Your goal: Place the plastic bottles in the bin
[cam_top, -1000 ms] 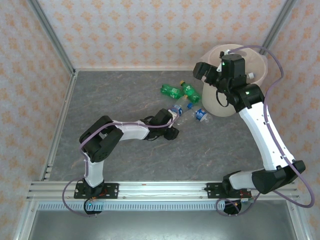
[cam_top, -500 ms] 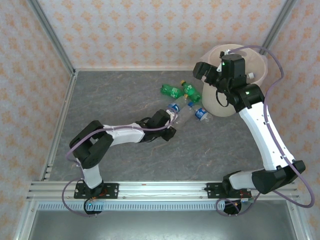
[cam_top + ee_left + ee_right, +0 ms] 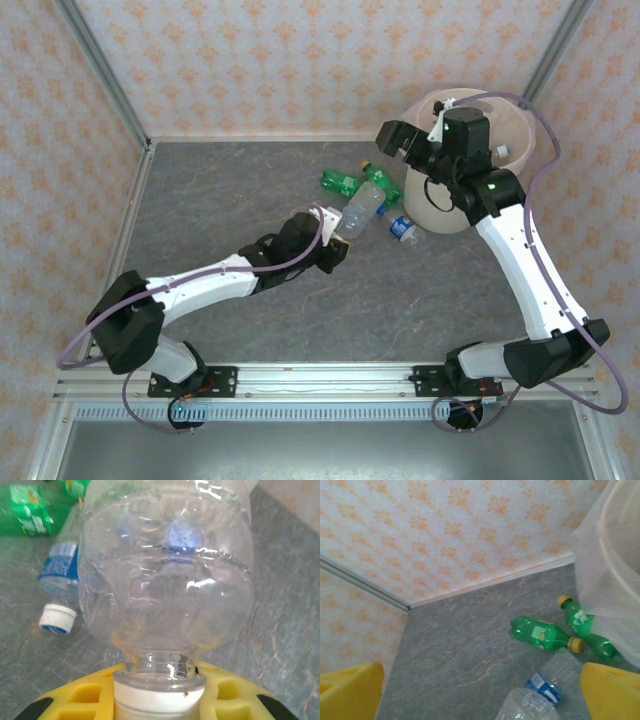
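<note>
Left claw (image 3: 335, 240): clamped tight on the neck and white cap of a clear bottle (image 3: 362, 207), well left of the bin (image 3: 445, 208) and nearer the arm bases than it. Left wrist view has the cap seated between the yellow fingers (image 3: 235, 695), with the bottle's body pointing away toward the bin.

Blue-labelled bottle (image 3: 403, 230): lying on the worktop (image 3: 230, 190) just off the bin's near-left foot, blue cap on.

Two green bottles (image 3: 343, 182) (image 3: 383, 185): lying on the worktop left of the bin. The nearer-to-bin one is about touching its wall, the other just beyond it. Both have yellow caps in the right wrist view.

Right claw (image 3: 405, 138): at the bin's left rim, above the green bottles. Fingers spread wide, nothing held.

Bin: far right of the worktop, thin clear liner draped over the rim.
</note>
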`<state>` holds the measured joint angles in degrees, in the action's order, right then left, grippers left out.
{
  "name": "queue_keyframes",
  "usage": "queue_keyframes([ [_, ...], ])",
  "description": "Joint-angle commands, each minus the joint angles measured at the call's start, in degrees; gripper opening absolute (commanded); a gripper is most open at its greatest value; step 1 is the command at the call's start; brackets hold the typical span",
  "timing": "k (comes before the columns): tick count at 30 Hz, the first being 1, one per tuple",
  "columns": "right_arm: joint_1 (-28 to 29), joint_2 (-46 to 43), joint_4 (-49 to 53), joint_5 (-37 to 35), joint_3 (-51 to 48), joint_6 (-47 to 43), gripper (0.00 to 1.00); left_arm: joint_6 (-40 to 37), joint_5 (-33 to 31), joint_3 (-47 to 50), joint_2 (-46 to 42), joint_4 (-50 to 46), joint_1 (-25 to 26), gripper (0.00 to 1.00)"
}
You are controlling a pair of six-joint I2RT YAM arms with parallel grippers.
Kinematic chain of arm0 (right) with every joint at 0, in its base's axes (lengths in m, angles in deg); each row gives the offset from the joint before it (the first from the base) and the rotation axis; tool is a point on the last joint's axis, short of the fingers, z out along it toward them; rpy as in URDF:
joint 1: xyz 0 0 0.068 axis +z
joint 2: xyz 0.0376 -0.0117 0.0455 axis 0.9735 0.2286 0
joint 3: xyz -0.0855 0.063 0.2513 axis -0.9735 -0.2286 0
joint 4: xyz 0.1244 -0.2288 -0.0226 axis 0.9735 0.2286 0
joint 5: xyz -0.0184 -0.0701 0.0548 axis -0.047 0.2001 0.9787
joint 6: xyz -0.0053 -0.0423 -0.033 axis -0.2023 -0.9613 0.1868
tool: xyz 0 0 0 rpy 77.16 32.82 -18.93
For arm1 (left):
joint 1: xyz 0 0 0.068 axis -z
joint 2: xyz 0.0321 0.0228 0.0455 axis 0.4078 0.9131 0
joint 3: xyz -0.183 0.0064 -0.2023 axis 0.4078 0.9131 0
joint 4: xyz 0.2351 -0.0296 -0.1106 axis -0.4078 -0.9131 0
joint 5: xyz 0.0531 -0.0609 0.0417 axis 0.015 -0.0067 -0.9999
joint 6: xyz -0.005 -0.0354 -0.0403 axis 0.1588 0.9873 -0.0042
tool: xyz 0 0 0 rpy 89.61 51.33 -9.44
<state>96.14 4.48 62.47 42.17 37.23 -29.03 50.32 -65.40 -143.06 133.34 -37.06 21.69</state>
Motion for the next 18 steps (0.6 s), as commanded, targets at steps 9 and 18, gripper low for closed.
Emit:
queue_keyframes([
  [9, 0.42, -0.2, -8.11, 13.93, -3.78, 4.34, 0.92, 5.48, -4.83, -4.27, -5.14, 5.03, 0.29, 0.25],
  [18, 0.46, 0.86, -9.74, 19.86, -7.97, 7.08, 0.89, 5.86, -5.07, -5.81, -6.68, 6.85, 0.23, 0.25],
])
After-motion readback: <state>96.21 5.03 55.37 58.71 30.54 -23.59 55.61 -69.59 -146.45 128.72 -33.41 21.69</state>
